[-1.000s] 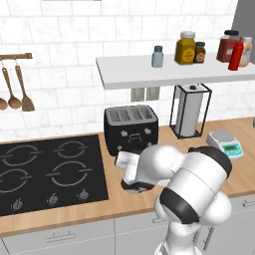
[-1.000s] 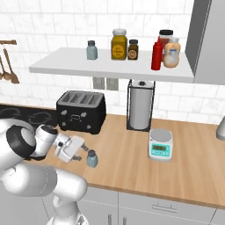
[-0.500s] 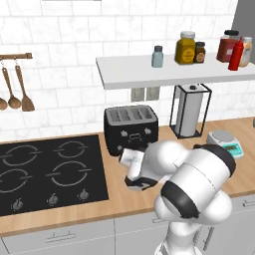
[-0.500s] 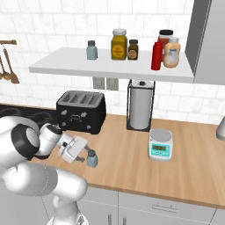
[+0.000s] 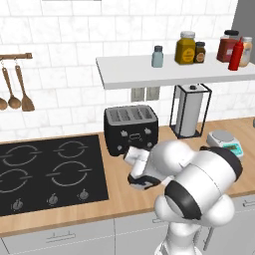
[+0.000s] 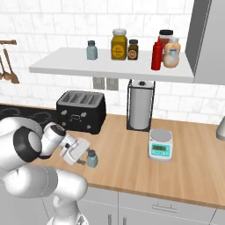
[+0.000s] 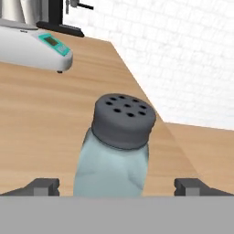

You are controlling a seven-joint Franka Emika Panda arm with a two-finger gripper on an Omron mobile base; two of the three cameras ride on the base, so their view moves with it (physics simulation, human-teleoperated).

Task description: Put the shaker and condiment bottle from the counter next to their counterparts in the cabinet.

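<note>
Gripper [image 6: 87, 161] jaws apart either side of shaker [image 6: 92, 158], nr toaster [image 6: 81, 111] on counter [image 6: 176, 171]; close off-centre & you'll prob tip it.

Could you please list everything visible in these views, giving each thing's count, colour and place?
shaker: one, blue-grey with a dark cap, on the counter between the open fingers
matching shaker: one, blue-grey, left on the cabinet
condiment bottle: one, red, on the cabinet beside the peach bottle
jars: yellow, small dark, red-filled, on the cabinet
toaster: black, on the counter
scale: white and teal, on the counter
gripper: open around the shaker
</note>
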